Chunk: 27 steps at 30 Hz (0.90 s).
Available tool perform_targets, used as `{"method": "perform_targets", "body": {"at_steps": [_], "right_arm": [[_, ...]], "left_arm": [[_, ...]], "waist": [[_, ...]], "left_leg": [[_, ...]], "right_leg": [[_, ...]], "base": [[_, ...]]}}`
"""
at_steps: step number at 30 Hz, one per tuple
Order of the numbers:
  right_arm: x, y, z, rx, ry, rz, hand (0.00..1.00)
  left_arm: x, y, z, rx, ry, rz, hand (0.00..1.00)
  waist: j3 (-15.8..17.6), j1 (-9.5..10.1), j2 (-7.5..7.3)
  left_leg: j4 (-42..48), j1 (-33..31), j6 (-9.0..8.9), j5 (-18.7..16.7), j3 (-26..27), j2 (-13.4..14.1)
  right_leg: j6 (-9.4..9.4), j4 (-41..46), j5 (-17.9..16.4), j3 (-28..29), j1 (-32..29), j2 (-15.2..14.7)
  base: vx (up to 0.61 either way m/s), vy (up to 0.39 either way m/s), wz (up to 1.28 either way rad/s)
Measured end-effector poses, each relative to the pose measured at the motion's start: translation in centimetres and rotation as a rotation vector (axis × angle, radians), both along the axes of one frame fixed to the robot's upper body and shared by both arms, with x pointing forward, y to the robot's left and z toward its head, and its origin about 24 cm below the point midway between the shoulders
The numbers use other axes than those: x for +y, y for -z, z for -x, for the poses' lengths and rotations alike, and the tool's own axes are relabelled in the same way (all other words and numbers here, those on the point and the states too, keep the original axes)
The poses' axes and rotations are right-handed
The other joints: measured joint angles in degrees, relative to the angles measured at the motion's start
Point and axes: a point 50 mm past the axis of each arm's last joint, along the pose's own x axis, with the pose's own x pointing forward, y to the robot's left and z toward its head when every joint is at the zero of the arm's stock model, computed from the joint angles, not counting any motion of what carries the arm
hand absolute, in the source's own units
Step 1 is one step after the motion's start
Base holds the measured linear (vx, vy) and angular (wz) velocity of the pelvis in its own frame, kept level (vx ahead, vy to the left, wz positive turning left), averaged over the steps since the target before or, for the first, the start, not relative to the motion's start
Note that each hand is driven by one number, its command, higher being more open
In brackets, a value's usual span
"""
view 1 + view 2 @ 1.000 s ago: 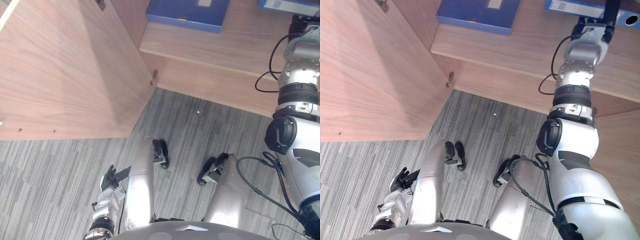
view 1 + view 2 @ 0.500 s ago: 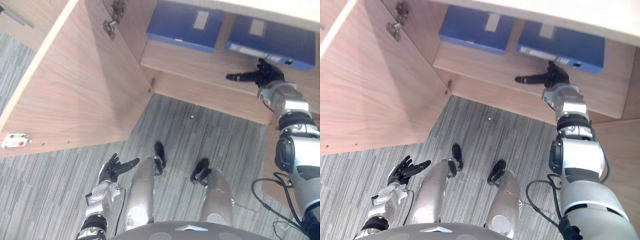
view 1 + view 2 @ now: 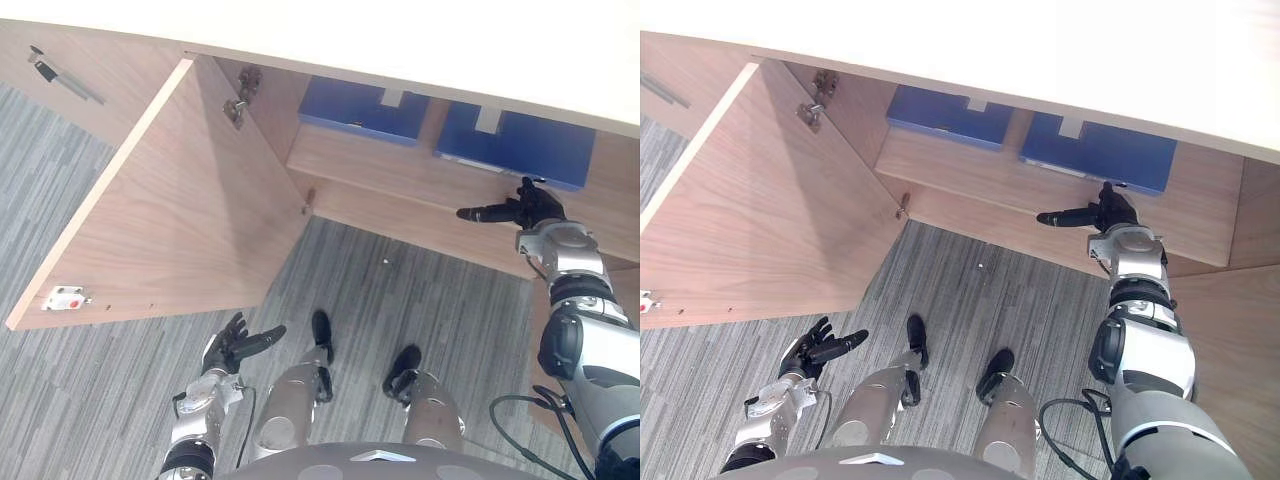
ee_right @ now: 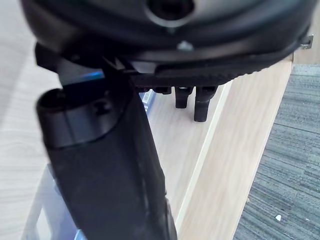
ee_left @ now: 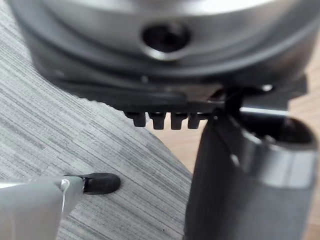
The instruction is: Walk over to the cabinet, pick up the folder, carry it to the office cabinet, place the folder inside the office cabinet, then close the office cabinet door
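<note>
Two blue folders sit on the cabinet shelf [image 3: 400,170] at upper right: left folder [image 3: 365,100] and right folder [image 3: 520,145], so placing looks done imo. The right hand [image 3: 530,207] hovers just below the right folder, fingers straight, holding nothing. The left hand [image 3: 232,345] is at lower left, fingers loosely apart, empty too. The door [image 3: 170,220] is wide open, so closing it is what's left.

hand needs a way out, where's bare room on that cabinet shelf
Bare: the front strip of the shelf, ahead of the left blue folder and left of the open right hand. A narrow gap splits the folders. Crowded: the back, where the right blue folder lies too.
</note>
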Motion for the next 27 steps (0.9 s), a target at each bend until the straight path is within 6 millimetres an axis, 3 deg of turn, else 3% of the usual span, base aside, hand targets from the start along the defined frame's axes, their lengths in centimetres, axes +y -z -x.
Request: {"method": "perform_targets", "body": {"at_steps": [9, 12, 14, 16, 18, 20, 23, 24, 27], "right_arm": [[1.3, 1.0, -0.3, 0.038, -0.026, 0.093, 1.00], [2.3, 3.9, 0.8, 0.090, -0.027, 0.062, 1.00], [4.1, 8.4, 3.0, 0.160, -0.002, -0.006, 1.00], [6.8, 11.4, 4.2, 0.230, -0.016, -0.065, 1.00], [11.2, 16.1, 7.4, 0.350, -0.001, -0.117, 1.00], [13.6, 19.7, 11.7, 0.463, 0.063, -0.185, 1.00], [14.3, 21.7, 14.7, 0.547, 0.142, -0.268, 1.00], [14.0, 22.6, 16.5, 0.585, 0.215, -0.301, 1.00], [12.2, 23.9, 20.3, 0.575, 0.424, -0.396, 1.00]], "left_arm": [[-0.7, 0.1, 0.1, -0.001, -0.026, 0.005, 1.00], [-1.6, 0.6, 0.4, 0.025, -0.029, 0.014, 1.00], [-2.7, 1.4, 1.2, 0.075, -0.019, 0.031, 1.00], [-3.6, 2.1, 1.7, 0.114, -0.012, 0.043, 1.00], [-5.7, 2.8, 2.2, 0.183, 0.086, -0.011, 1.00], [-7.8, 2.8, 1.4, 0.185, 0.239, -0.082, 1.00], [-8.7, 2.5, 0.7, 0.152, 0.320, -0.122, 1.00], [-8.8, 2.6, 0.9, 0.157, 0.353, -0.143, 1.00], [-8.2, 3.2, 1.3, 0.200, 0.390, -0.177, 1.00]], "waist": [[-0.50, 0.63, 0.36], [-1.19, 0.74, 0.52], [-2.62, 0.66, 0.33], [-3.96, 0.10, -0.17], [-4.65, -0.50, -1.15], [-5.64, -1.61, -1.11], [-5.68, -2.95, -1.30], [-5.85, -3.90, -1.82], [-6.63, -6.27, -3.80]], "left_leg": [[-2.93, 2.19, 0.06, 1.71, 0.39, -0.68], [-3.09, 4.85, -0.07, 1.59, 0.32, -0.78], [-2.72, 7.64, -0.61, 0.85, -0.01, -0.56], [-1.12, 8.40, -0.93, -0.87, 0.03, 0.01], [3.69, 9.51, -2.52, -4.49, -1.90, 0.80], [6.91, 10.22, -2.78, -7.26, -3.41, 1.08], [7.38, 12.57, -2.75, -9.61, -5.73, 0.75], [7.31, 14.38, -2.21, -10.99, -5.64, 0.20], [6.89, 17.59, -1.85, -13.98, -1.35, -1.23]], "right_leg": [[-0.15, 0.37, -0.10, 0.65, 0.30, -0.33], [-0.01, -0.39, -0.02, 0.29, 3.43, -0.28], [0.30, -2.31, 0.12, -0.33, 6.94, 0.32], [0.87, -4.04, 0.56, 0.82, 8.40, 1.38], [0.89, -4.90, 1.30, 3.60, 10.57, 2.27], [1.40, -6.93, 2.78, 5.86, 11.94, 3.27], [1.79, -11.97, 6.48, 10.13, 13.97, 5.38], [2.27, -16.19, 9.75, 14.14, 15.15, 6.48], [2.68, -23.00, 14.47, 22.02, 16.20, 6.94]], "base": [[-0.02, -0.010, -0.02], [0.01, -0.006, 0.02], [0.03, -0.019, 0.00], [0.01, -0.017, -0.33], [0.08, -0.017, -0.64], [0.02, 0.038, -0.62], [-0.01, 0.088, -0.93], [-0.03, 0.118, -1.31], [-0.09, 0.182, -1.44]]}}
